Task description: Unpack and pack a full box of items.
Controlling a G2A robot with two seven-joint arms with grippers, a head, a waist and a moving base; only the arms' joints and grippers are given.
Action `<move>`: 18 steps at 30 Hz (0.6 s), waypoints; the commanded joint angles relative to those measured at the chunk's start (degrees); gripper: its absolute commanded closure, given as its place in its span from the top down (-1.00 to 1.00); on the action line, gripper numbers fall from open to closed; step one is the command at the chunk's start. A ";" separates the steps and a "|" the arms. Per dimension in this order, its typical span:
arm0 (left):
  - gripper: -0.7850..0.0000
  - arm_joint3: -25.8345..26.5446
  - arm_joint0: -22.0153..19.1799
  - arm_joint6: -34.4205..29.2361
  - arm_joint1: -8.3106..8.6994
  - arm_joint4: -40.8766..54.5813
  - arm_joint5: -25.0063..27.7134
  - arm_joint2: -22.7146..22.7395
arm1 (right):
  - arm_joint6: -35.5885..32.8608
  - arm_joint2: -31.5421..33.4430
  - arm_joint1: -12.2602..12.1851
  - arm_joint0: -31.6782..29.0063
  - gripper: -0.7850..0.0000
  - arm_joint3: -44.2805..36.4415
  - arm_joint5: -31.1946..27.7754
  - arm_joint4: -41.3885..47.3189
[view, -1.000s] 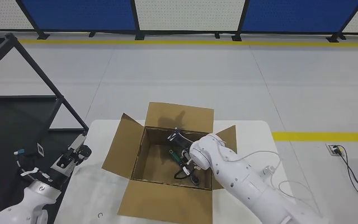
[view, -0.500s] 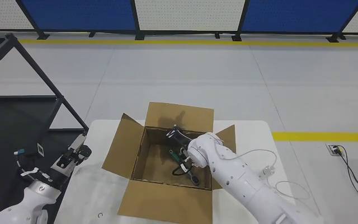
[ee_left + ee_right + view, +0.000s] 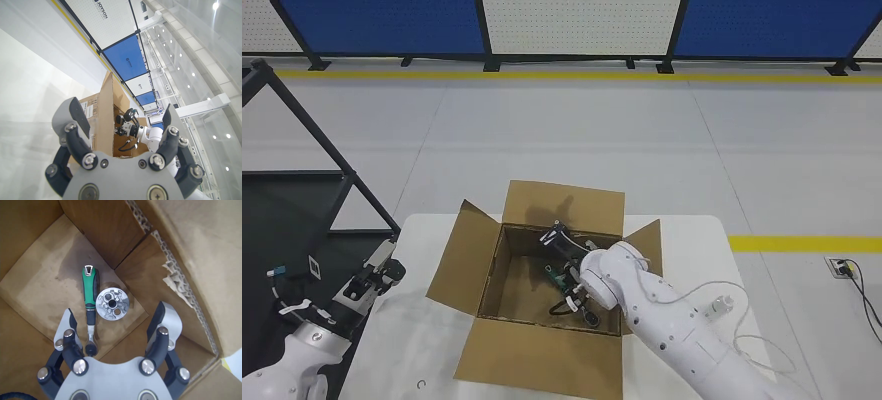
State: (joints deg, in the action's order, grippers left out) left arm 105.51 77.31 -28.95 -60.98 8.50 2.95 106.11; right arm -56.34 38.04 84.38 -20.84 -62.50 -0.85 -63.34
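Your right gripper (image 3: 115, 310) hangs inside the open cardboard box (image 3: 105, 228). Its fingers (image 3: 72, 323) are spread wide and hold nothing, straddling the 2 items on the box floor.

The ratchet wrench (image 3: 89, 289) lies flat. Its green-and-black, rubbery-looking grip points away from the wrist and its bright steel head is nearest the fingers. The slim shaft between them looks like the firmest place to pinch.

Just beside the wrench sits a round metal disc (image 3: 112, 303), flat and shiny, with a central bore and cast pockets. Its low profile would likely make it hard to lift off the cardboard.

The box stands on the white bench (image 3: 412, 340) with 4 flaps folded outward, which keeps the opening free. Your left gripper (image 3: 122, 106) sits near the bench's edge, apart from the box, with its fingers wide and empty.
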 commanded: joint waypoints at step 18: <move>1.00 0.00 0.00 0.00 0.00 0.00 0.00 0.00 | 5.68 29.01 -9.74 -35.91 1.00 -56.53 -4.25 -14.08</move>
State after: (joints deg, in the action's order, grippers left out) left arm 105.51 77.31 -28.95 -60.98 8.50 2.95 106.11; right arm -51.17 64.80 74.96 -54.03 -115.73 -4.93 -77.06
